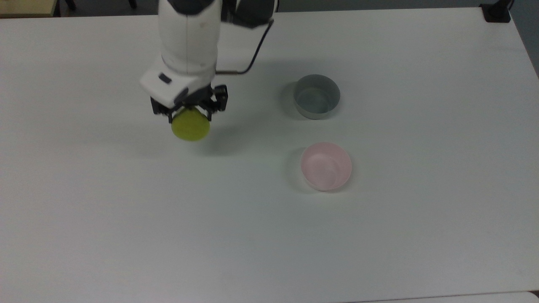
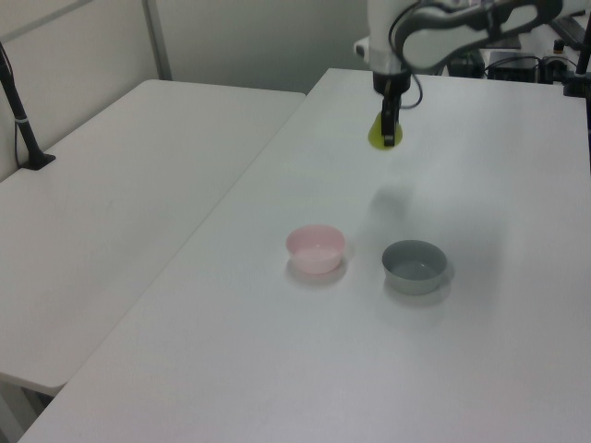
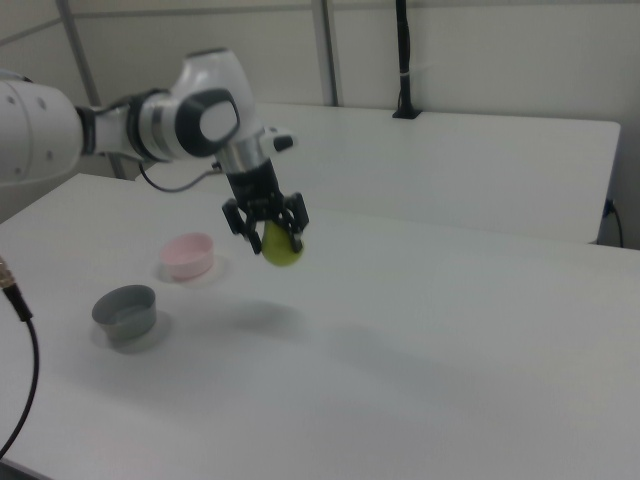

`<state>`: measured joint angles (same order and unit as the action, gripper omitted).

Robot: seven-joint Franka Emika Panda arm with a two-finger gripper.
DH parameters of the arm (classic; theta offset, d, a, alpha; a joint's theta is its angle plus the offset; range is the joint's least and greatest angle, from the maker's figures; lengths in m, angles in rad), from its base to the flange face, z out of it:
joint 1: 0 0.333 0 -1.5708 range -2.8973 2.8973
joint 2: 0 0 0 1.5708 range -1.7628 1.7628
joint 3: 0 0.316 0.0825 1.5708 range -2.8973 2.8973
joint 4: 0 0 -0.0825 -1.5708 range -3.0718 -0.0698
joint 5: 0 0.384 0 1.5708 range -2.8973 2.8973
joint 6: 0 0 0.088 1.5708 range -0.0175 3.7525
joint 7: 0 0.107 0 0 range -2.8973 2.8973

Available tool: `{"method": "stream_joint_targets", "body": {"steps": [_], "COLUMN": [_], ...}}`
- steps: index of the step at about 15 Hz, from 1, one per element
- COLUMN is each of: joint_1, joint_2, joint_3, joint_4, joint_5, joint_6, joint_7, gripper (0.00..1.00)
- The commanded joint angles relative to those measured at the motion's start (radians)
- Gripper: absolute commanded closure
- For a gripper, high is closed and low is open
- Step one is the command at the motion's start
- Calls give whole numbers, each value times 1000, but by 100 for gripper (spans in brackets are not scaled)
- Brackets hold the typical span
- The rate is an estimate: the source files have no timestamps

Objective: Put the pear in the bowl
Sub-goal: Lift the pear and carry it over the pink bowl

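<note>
— Fingers (image 1: 212,105) are closed on the pear (image 1: 190,125), one dark pad on each side of it, so the gripper (image 1: 187,110) has the fruit held clear of the table (image 1: 126,219). In the right view its shadow lies well below it.

— And where is that, going left to right in the top view?

— Pear and gripper at the top view's left, toward the far half. Then, well apart to the top view's right, the grey bowl (image 1: 316,96) on the far side and the pink bowl (image 1: 326,165) nearer.

— So which step is this?

— Grasp and lift look done; I judge the carry is in hand. How firmly the fruit sits I can't quite tell, since the wrist covers its top.

— Next move?

— Travel right and nearer, stop above the pink bowl rather than the grey one, lower, then release.
</note>
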<state>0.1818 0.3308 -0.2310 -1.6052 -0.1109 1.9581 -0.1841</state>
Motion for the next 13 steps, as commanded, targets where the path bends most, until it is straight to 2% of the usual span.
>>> {"method": "stream_joint_targets", "body": {"steps": [1,4,8,11,13], "joint_1": [10,33,152,234,296], "joint_2": [-73,-72,-36,-9,20], "joint_3": [-24,-31,-79,-83,-88], "joint_4": [8,30,54,102,135], "joint_5": [-4,14,69,132,135], "joint_6": [-82,-84,-67,-68,-67], "joint_7": [-1,12,67,93,158], "gripper": [71,70,69,69,69]}}
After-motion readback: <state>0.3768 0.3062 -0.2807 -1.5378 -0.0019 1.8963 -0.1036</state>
